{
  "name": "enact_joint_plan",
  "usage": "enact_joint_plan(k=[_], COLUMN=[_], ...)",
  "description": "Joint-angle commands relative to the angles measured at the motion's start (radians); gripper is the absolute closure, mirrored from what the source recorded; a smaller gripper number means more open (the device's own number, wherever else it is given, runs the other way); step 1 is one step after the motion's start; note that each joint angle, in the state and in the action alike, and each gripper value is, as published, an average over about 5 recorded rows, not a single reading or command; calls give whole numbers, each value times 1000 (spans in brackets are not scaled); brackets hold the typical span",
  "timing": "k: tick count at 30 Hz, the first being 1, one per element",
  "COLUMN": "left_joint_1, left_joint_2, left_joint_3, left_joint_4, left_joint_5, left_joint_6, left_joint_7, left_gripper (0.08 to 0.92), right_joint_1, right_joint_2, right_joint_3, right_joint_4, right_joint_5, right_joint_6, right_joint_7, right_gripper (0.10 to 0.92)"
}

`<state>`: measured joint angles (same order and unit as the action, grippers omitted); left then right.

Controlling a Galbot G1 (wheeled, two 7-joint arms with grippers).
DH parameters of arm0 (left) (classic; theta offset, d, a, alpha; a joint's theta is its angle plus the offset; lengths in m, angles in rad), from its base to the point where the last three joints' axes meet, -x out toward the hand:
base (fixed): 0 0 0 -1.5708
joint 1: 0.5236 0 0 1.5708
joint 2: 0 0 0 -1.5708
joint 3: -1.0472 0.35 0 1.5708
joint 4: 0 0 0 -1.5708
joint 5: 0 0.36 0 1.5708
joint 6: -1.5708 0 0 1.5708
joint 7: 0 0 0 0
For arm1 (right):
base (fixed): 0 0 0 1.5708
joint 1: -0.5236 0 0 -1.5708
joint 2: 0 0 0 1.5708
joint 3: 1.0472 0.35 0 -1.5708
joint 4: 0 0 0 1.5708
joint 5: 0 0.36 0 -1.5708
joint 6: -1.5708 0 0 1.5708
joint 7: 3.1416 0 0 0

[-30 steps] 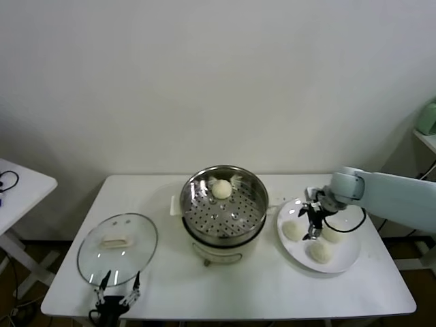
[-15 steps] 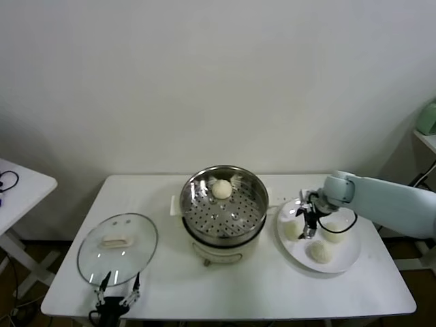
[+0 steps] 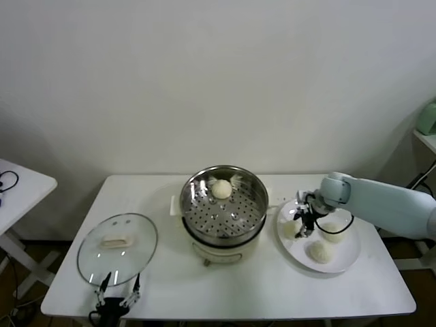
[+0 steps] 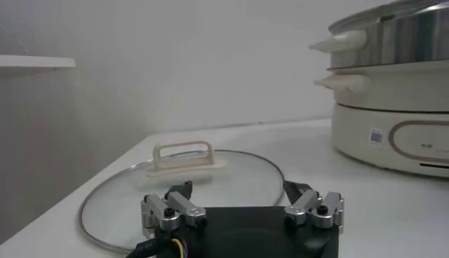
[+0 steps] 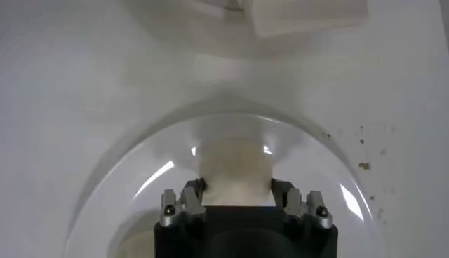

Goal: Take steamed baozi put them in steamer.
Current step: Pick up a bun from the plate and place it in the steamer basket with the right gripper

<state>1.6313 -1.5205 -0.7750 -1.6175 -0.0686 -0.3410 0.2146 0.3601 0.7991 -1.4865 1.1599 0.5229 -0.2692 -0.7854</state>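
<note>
The steamer stands mid-table with one baozi on its perforated tray. Three more baozi lie on the white plate: one at its left, one at the middle, one at the front. My right gripper is down on the plate at the left baozi. In the right wrist view the gripper has a finger pressed on each side of that baozi, which rests on the plate. My left gripper is open and empty at the table's front left edge.
The glass lid with a white handle lies flat on the table left of the steamer, just beyond my left gripper; the left wrist view shows the lid and the steamer's side. A second white table stands at far left.
My right gripper has moved left across the plate, from between the baozi to the leftmost one, and now has it between its fingers. The left arm has not moved.
</note>
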Motion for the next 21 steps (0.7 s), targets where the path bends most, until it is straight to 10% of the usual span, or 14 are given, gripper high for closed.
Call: enact_joint_plan(k=[1,21], left_joint_1=[2,23], left_joint_2=[0,2], left_joint_3=[1,3], left_joint_4=[-10,-36], left_joint_5=[6,-2], left_joint_6=[4,1], left_joint_7=[1,4], left_gripper=[177,177], right_joint_1=[228,916], right_joint_2=[-36,251], right_joint_3=[-153,-371], right_joint_4=[87,188], right_joint_5=[57,502], right_joint_6=[28,36], right_joint_7=[-72,-323], right_gripper=[389,389])
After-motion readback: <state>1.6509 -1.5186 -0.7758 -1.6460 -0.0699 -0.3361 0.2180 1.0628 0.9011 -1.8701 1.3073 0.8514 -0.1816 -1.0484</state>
